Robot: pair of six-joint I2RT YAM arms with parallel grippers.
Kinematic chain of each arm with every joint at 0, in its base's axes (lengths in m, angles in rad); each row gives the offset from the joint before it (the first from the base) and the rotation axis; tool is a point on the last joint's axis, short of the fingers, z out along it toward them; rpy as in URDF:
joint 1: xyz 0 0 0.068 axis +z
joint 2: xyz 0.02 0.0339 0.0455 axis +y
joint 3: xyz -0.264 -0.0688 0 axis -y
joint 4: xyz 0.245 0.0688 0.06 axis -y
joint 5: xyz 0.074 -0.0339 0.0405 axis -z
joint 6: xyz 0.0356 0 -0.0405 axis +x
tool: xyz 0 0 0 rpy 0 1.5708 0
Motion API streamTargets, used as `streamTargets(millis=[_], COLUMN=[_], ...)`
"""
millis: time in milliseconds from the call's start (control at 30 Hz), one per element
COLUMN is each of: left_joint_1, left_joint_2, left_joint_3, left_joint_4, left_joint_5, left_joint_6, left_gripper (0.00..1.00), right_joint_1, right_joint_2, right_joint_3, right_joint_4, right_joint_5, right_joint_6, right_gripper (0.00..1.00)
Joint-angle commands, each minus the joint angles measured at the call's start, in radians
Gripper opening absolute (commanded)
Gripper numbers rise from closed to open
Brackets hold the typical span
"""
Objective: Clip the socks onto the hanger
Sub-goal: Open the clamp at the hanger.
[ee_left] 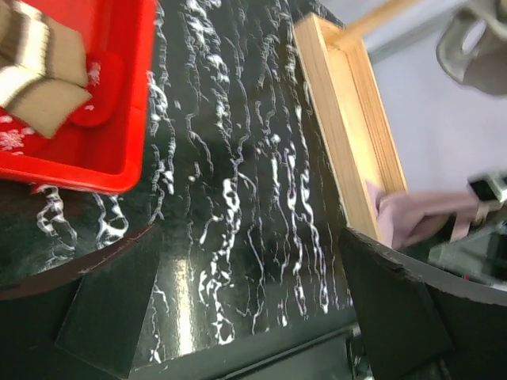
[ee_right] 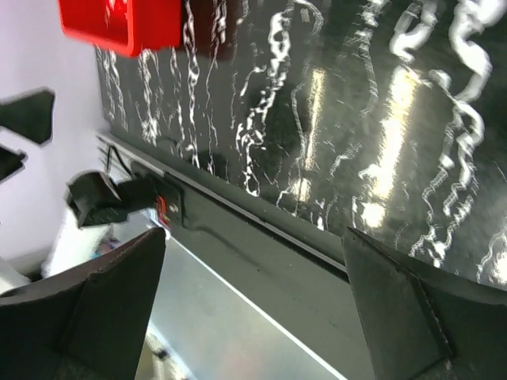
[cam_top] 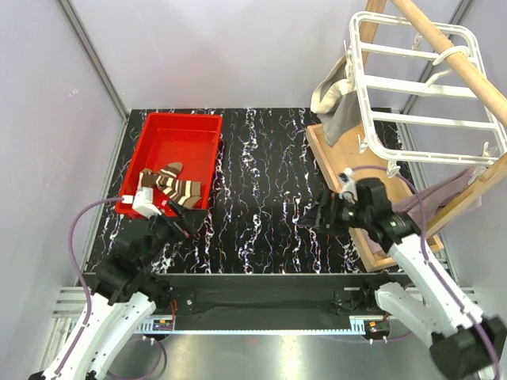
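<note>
Marbled table [cam_top: 261, 182], striped sock [cam_top: 181, 188] in red tub [cam_top: 182, 116], both end effectors [cam_top: 185, 222] [cam_top: 314, 214] spread, empty

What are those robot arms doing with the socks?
Two robot arms are meant to clip socks onto the white plastic grid hanger. One beige-grey sock already hangs from it. A brown-and-cream striped sock waits in the red plastic tub. Right now the left gripper sits by the tub and the right gripper hovers over the black marbled table; both are open and empty.
</note>
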Motion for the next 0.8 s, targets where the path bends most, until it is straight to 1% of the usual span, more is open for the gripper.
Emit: streamTargets(millis=[0,33,67,100,133,200,233,300,433,467,533,567,600,633,700,733,767], left_joint_1=[0.000,0.000,0.000,0.000,0.002,-0.001,0.000,-0.010,-0.075,-0.120,-0.183,-0.252,-0.286,-0.350,-0.404,-0.449,-0.466], left_joint_2=[-0.006,0.003,0.014,0.058,0.083,0.143,0.187,0.221,0.283,0.318,0.364,0.410,0.430,0.448,0.500,0.522,0.545], left_joint_3=[-0.058,-0.096,-0.112,-0.124,-0.114,-0.074,-0.052,-0.003,0.026,0.026,0.044,0.060,0.090,0.106,0.124,0.149,0.164], left_joint_4=[0.211,0.268,0.401,0.463,0.499,0.542,0.546,0.592,0.741,0.814,0.870,0.902,0.908,0.919,0.971,0.994,1.032], left_joint_5=[0.158,0.191,0.273,0.313,0.353,0.387,0.398,0.416,0.403,0.392,0.371,0.340,0.323,0.290,0.260,0.249,0.248], left_joint_6=[0.053,0.038,0.035,0.027,0.013,0.039,0.070,0.090,0.097,0.096,0.120,0.139,0.160,0.207,0.266,0.281,0.294], left_gripper=[0.99,0.99,0.99,0.98,0.97,0.93,0.90,0.89,0.88,0.88,0.87,0.86,0.85,0.85,0.84,0.84,0.84], right_joint_1=[0.176,0.218,0.268,0.313,0.392,0.434,0.463,0.488,0.531,0.537,0.542,0.542,0.545,0.545,0.548,0.550,0.547], right_joint_2=[0.128,0.168,0.235,0.255,0.266,0.260,0.254,0.205,0.050,-0.015,-0.075,-0.115,-0.128,-0.140,-0.165,-0.175,-0.207], right_joint_3=[0.121,0.139,0.188,0.210,0.237,0.242,0.240,0.228,0.197,0.199,0.217,0.230,0.245,0.269,0.289,0.299,0.303], right_joint_4=[0.060,0.074,0.065,0.054,0.033,0.024,0.015,0.001,-0.039,-0.047,-0.070,-0.077,-0.097,-0.102,-0.096,-0.090,-0.087], right_joint_5=[0.166,0.196,0.235,0.348,0.404,0.499,0.521,0.576,0.612,0.612,0.595,0.587,0.583,0.573,0.529,0.517,0.498], right_joint_6=[-0.036,-0.035,-0.039,-0.039,-0.039,-0.026,-0.020,0.000,0.043,0.052,0.068,0.066,0.069,0.069,0.048,0.042,0.033], right_gripper=[1.00,1.00,1.00,1.00,1.00,1.00,1.00,1.00,1.00,0.99,1.00,1.00,1.00,1.00,1.00,1.00,1.00])
